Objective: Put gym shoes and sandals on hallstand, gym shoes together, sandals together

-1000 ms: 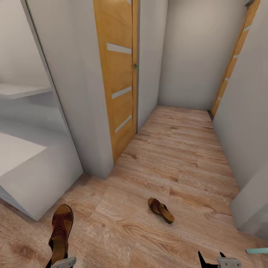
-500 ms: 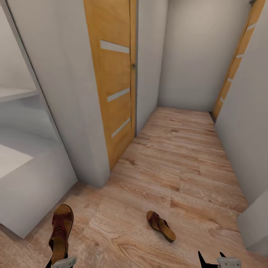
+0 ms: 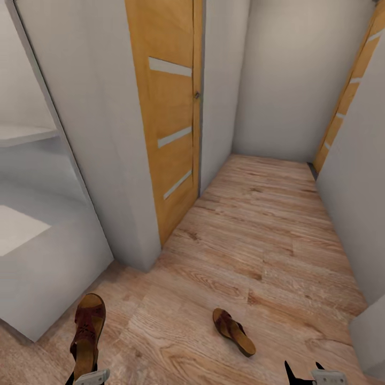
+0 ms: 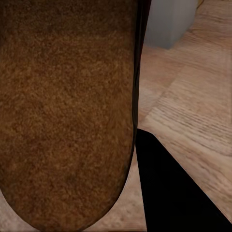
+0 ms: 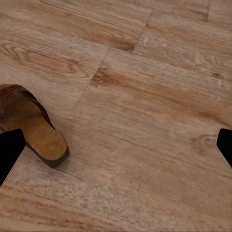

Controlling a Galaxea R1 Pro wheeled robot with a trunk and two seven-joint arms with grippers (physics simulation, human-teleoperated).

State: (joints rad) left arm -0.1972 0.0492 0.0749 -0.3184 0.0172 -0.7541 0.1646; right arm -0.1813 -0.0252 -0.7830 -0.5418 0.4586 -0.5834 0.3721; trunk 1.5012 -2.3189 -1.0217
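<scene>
Two sandals show in our pictures. One sandal [image 3: 87,334] is held up at our near left, clamped in our left end effector [image 3: 85,377]. In the left wrist view its brown sole [image 4: 67,111] sits right up against the camera, with one dark finger [image 4: 179,193] beside it. The other sandal [image 3: 233,331] lies flat on the wood floor [image 3: 256,235], a little ahead of us and toward the right.

Our right end effector [image 3: 305,374] hangs low at the near right, with its fingers apart and nothing between them. In the right wrist view the loose sandal [image 5: 34,128] lies near one dark fingertip [image 5: 9,152], off to the side and not between the two.

We think the step now is to grab this second sandal. To do it well, we should slide the right end effector over until the sandal sits in the middle of the gap, go down slowly, and pinch its side edge. The sandal is flat and thin, so a sloppy pinch could push it away.

The grey shoe rack [image 3: 37,267] waits at our left, near the held sandal.
</scene>
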